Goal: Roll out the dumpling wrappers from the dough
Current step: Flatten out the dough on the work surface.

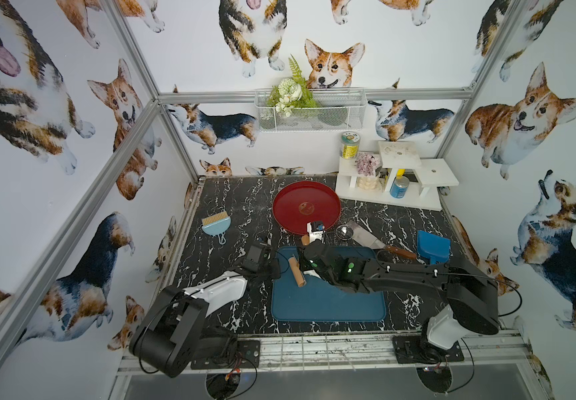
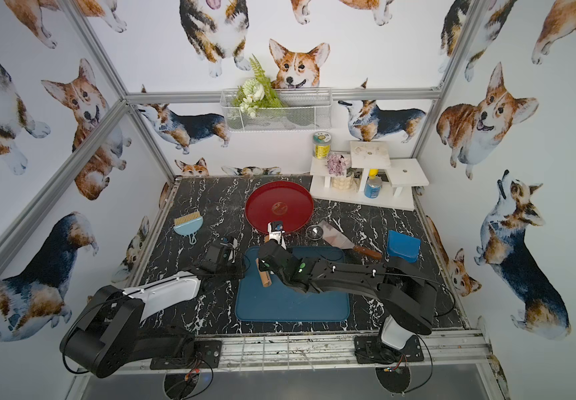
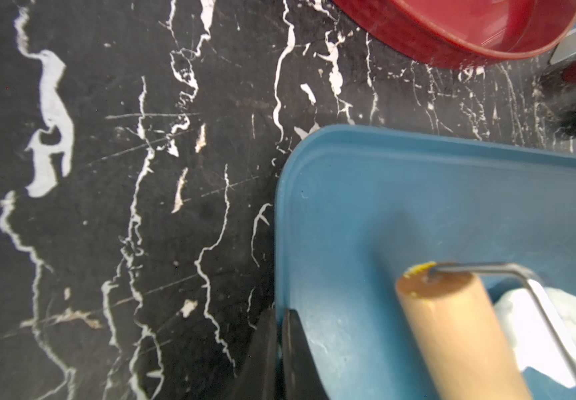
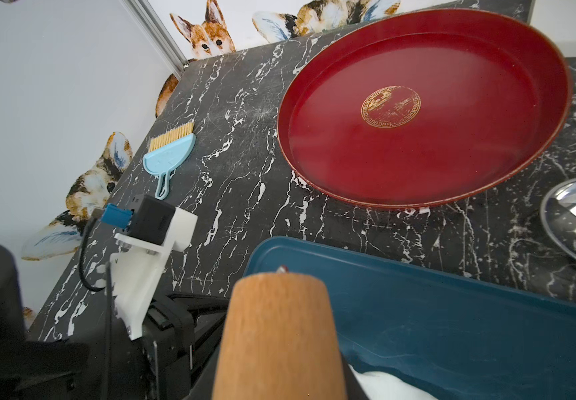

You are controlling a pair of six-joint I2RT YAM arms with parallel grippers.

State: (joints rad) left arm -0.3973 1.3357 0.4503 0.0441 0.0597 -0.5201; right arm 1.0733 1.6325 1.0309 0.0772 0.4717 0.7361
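Soft white dough lump should squash under the wooden roller the right tool clamps; closed left tool rests at blue tray's nine o'clock.

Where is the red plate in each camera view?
Top view: red plate mid-table, just behind the blue tray.
Top view: same spot, behind the tray.
Left wrist: only a slice of its rim, past the tray's corner.
Right wrist: nearly whole, beyond the tray's far edge.
Shared landmark: the blue tray.

Your blue rectangular tray sits on the black marble bench; the round red plate lies behind it, and the wooden roller is held above it and white dough lies on it.
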